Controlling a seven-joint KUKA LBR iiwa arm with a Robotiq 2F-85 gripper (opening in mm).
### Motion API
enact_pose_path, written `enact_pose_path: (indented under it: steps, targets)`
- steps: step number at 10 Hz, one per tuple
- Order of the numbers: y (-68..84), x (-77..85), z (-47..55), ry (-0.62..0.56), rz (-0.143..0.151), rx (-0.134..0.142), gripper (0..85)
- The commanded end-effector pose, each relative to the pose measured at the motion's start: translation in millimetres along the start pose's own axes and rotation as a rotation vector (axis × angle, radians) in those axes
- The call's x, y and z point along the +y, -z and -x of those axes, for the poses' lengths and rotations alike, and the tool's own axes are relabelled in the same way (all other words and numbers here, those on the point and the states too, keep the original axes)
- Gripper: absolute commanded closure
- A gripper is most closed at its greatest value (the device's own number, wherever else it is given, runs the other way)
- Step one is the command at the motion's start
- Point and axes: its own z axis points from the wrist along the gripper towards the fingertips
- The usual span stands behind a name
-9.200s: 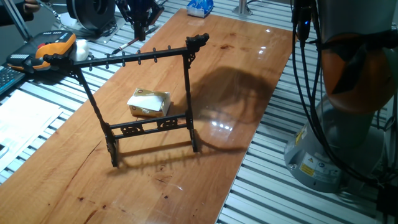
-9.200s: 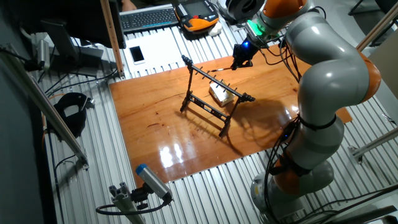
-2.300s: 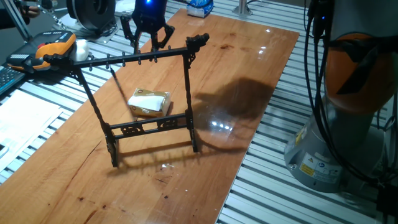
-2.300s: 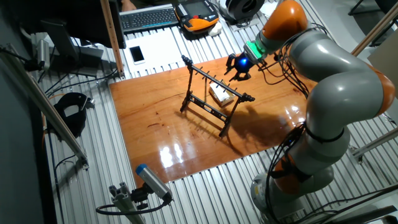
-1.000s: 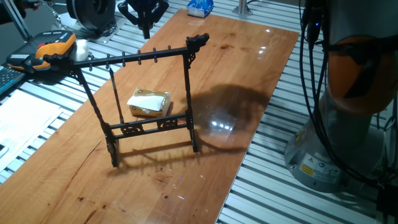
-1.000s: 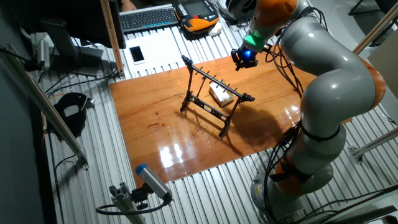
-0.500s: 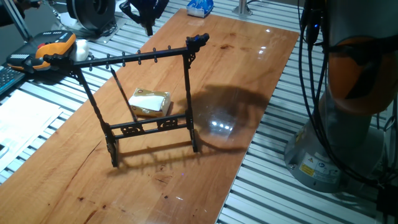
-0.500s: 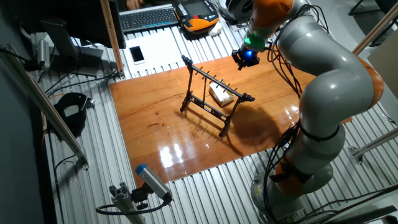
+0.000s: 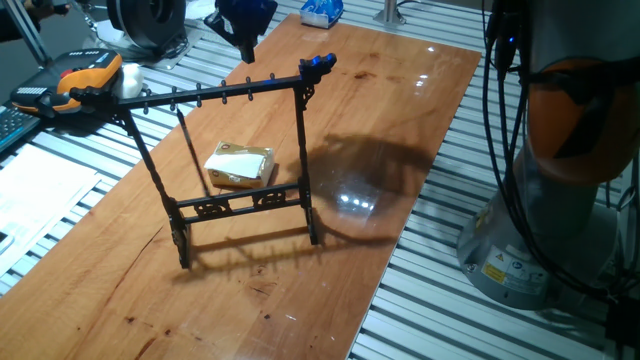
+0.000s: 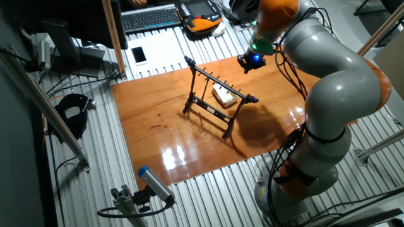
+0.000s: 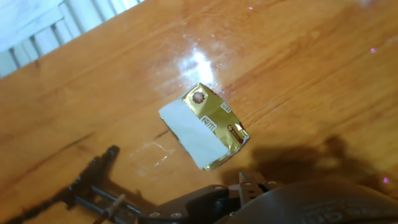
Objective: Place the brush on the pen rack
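The pen rack (image 9: pixel 240 150) stands upright on the wooden table (image 9: pixel 400 130); it also shows in the other fixed view (image 10: pixel 216 101). The brush (image 9: pixel 187 140), thin and dark, hangs from a peg on the left part of the top bar and slants slightly. My gripper (image 9: pixel 248 56) is above and behind the rack's right half, apart from it, with its fingers together in a point and nothing between them. It also shows in the other fixed view (image 10: pixel 249 65). The hand view shows part of the rack (image 11: pixel 93 183) at the lower left.
A small gold block (image 9: pixel 240 165) lies on the table behind the rack's lower rail, also in the hand view (image 11: pixel 208 124). An orange-and-black device (image 9: pixel 75 85) sits off the table's left edge. A blue packet (image 9: pixel 322 12) lies at the far end. The robot base (image 9: pixel 560 180) stands at the right.
The gripper held the brush, opened at the rack's top bar, then shut and moved a little to the right. The brush stays hanging on its peg and swings a little.
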Motion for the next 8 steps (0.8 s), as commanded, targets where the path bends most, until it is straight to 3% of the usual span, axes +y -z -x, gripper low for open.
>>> enact_pose_path:
  steps: [1,3,8]
  targets:
    - [-0.2,0.4,-0.2,0.200,-0.005,0.012,85.0]
    - [0.2,3.0,-0.2,0.298,-0.018,0.029,85.0]
    - [1.8,4.4,-0.7,0.339,-0.049,0.039,85.0]
